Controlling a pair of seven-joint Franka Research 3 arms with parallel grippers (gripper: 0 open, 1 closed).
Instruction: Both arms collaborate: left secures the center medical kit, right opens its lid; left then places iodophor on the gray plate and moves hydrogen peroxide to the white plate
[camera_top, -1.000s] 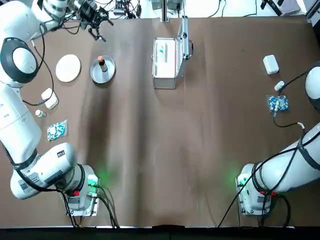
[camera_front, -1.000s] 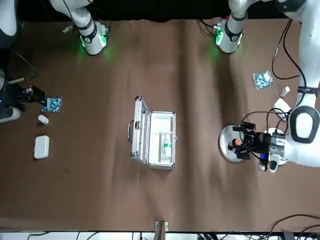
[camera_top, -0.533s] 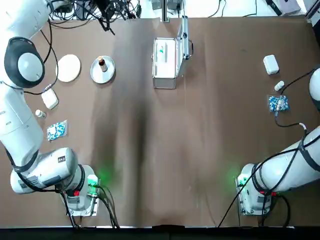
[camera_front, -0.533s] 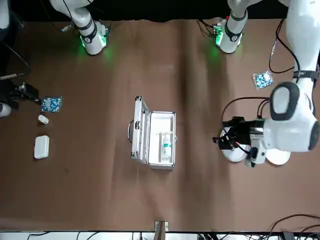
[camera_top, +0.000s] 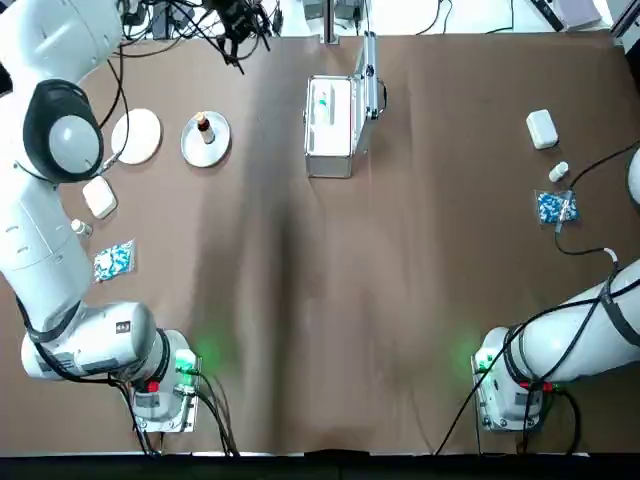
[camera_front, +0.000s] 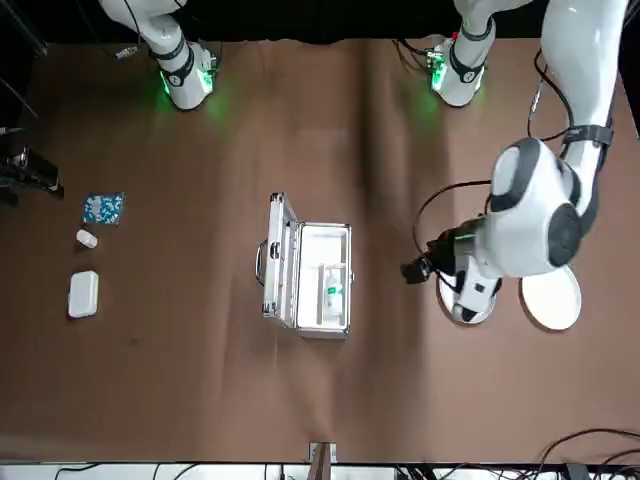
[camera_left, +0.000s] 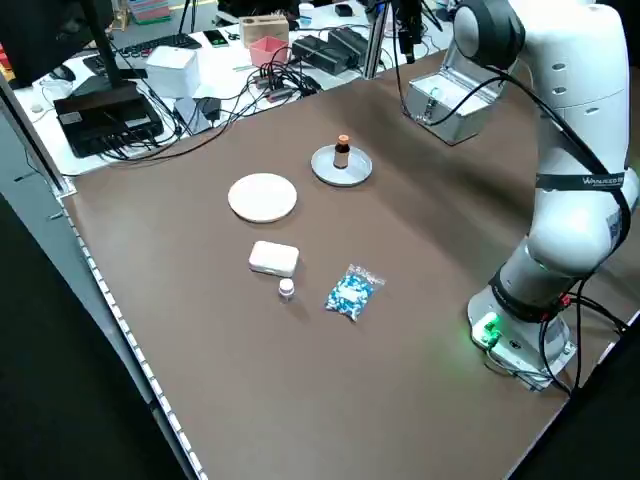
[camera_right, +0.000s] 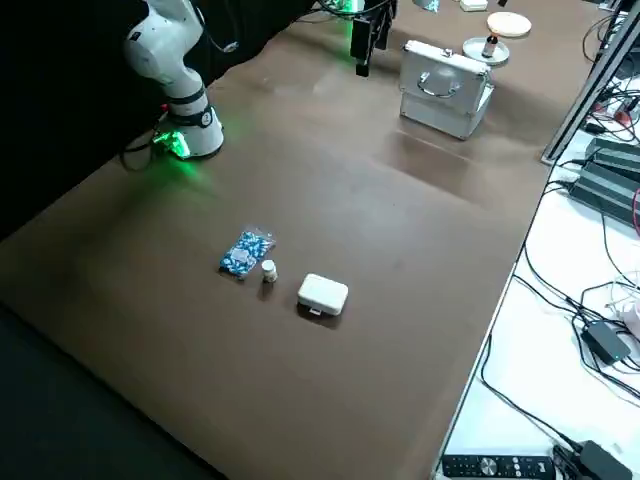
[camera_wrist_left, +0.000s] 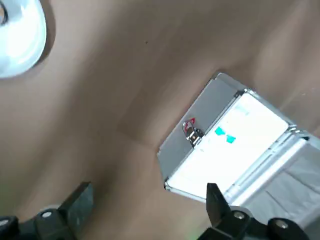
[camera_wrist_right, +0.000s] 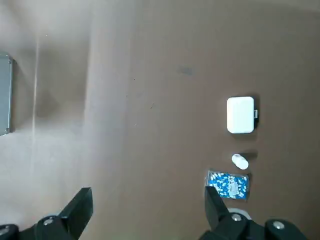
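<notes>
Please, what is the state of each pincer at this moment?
Left pincer: open, empty, near the medical kit.
Right pincer: open, empty, at the robot's right side.

Left gripper (camera_wrist_left: 150, 200) open, empty

My two black gripper fingers (camera_wrist_right: 149, 212) stand wide apart, nothing between their tips. Beyond them, on the brown tabletop (camera_wrist_right: 150, 150), I see a white rounded plastic box (camera_wrist_right: 240, 115) (it casts a dark shadow), a small white capped vial (camera_wrist_right: 240, 161) near it, and a clear packet of blue-and-white pieces (camera_wrist_right: 229, 185) just beside the vial. A gray metal case edge (camera_wrist_right: 5, 95) shows well apart from them.
</notes>
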